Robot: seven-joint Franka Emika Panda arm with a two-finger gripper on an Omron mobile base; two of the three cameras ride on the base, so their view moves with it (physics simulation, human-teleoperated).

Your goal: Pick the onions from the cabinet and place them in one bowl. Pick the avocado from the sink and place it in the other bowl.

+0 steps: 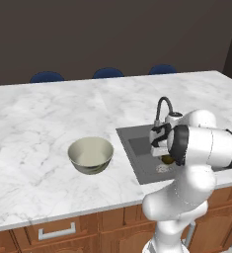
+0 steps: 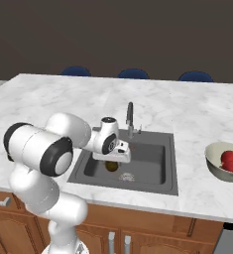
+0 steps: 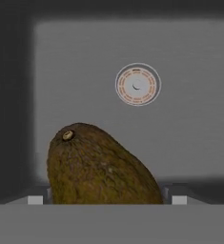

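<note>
Biggest thing here is the marble tabletop (image 1: 48, 123), which runs across the middle of both base views. The sink (image 2: 152, 163) is cut into it, centre-right in the left base view and dead centre in the right base view, with the faucet (image 2: 130, 116) at its back edge.

Next down, 2 bowls. One bowl (image 1: 91, 155) sits left of centre in the left base view, just left of the sink, and it looks empty. The other bowl (image 2: 226, 161) is at the right edge of the right base view with red onions (image 2: 230, 160) already inside. I can't count them from here, but my guess is the onion half is done and the empty bowl is waiting for the avocado.

The arm is bent over and reaching down into the sink, which makes sense since that's where the last item lay. The end effector (image 3: 104, 200) is low over the basin floor, near the drain (image 3: 137, 85).

The avocado (image 3: 96, 167) is off the sink floor, bottom centre of the hand view, stem end pointing to the upper left. The 2 fingertips (image 3: 179, 200) press on it from either side. So it's closed on the fruit and lifting it. Avocado held.
</note>
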